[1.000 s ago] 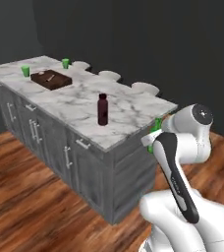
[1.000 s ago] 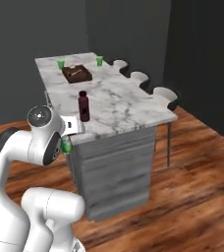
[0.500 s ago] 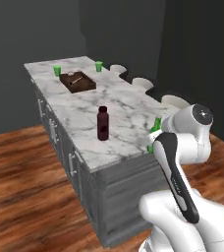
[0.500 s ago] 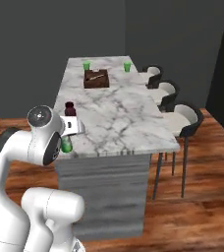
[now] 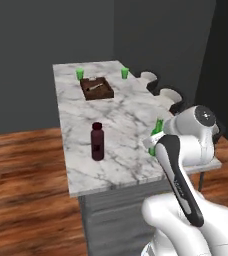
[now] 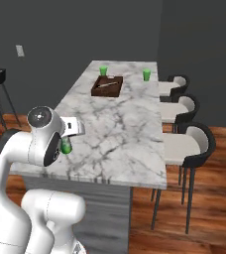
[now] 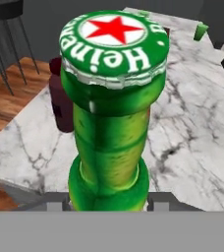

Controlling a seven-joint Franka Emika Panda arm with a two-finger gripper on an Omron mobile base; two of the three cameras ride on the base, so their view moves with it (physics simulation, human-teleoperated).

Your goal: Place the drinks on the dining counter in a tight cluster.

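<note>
While you carried the green glass bottle (image 7: pixel 111 113) toward the dining counter (image 5: pixel 131 130), the gripper (image 7: pixel 109 202) had its fingers pinching the bottle just below its neck, one on each side, with the red-star cap pointing up at the hand camera. In the left base view the bottle (image 5: pixel 157 131) hung at the hand, over the counter's near right edge, partly hidden by the arm.

The maroon bottle (image 5: pixel 97 141) stood upright near the counter's near end, toward its left edge, and in the hand view it (image 7: pixel 61 98) showed just behind the green one. That was your target: the cluster should form around it. My advice would have been to bring the green bottle across the near end until it was just beside the maroon one without knocking it, keep it vertical, lower until the base met the marble, and only then release.

A brown tray (image 5: pixel 97 88) and two small green cups (image 5: pixel 79 74) (image 5: pixel 124 73) sat toward the far end, well apart from your work. White chairs (image 6: pixel 184 144) lined the right edge. I could not find the third drink.
</note>
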